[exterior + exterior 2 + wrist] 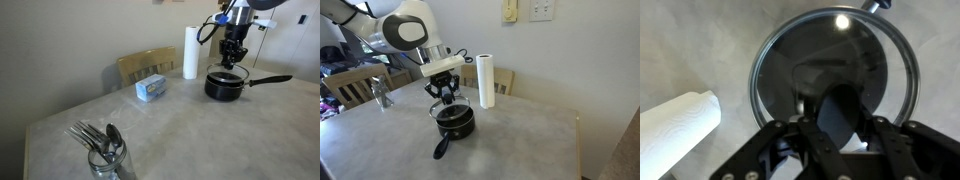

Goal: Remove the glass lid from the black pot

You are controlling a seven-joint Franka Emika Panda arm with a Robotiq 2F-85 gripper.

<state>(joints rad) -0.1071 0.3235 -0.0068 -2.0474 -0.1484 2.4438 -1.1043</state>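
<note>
The black pot [225, 88] stands on the table with its long handle [270, 79] sticking out sideways; it also shows in an exterior view [455, 124]. The glass lid [790, 60], clear with a metal rim, is held up a little above the pot's mouth [451, 103]. It no longer touches the rim. My gripper [233, 62] [445, 92] comes straight down over the pot. In the wrist view its fingers [840, 125] are closed around the lid's black knob [840, 110].
A white paper towel roll [190, 52] [487, 80] [675, 125] stands upright close beside the pot. A blue-and-white box [152, 88] lies mid-table. A glass jar of cutlery [105, 155] [382, 95] stands near a table edge. Wooden chairs [145, 65] [355, 85] stand behind the table.
</note>
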